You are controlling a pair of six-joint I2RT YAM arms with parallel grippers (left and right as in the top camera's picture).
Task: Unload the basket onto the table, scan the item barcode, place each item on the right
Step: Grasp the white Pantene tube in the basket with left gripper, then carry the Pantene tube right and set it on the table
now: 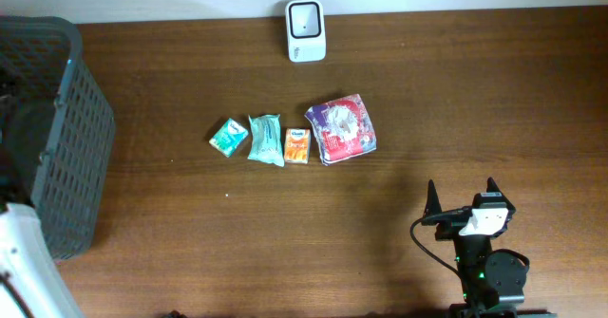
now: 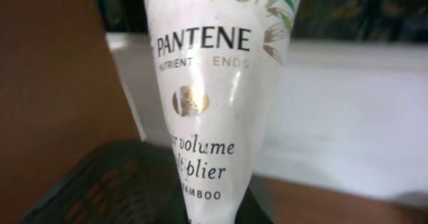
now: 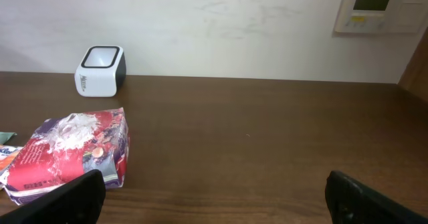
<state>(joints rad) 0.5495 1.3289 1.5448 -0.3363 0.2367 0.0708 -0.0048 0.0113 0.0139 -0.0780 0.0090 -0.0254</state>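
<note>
A brown wooden table runs back to a white wall. A white scanner with a dark side stands at the far left of the table, close to the wall. Nearer, at the left, lies a crumpled purple and red bag, and the edge of an orange packet shows just beside it. The right gripper has its two black fingers spread wide at the bottom corners, with nothing between them. A pale panel with a small screen hangs on the wall at the top right.

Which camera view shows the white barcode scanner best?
The right wrist view: the scanner stands whole and unblocked, with its dark top window and its side visible. The overhead view shows it only from above, small, at the table's far edge. The left wrist view does not show it.
</note>
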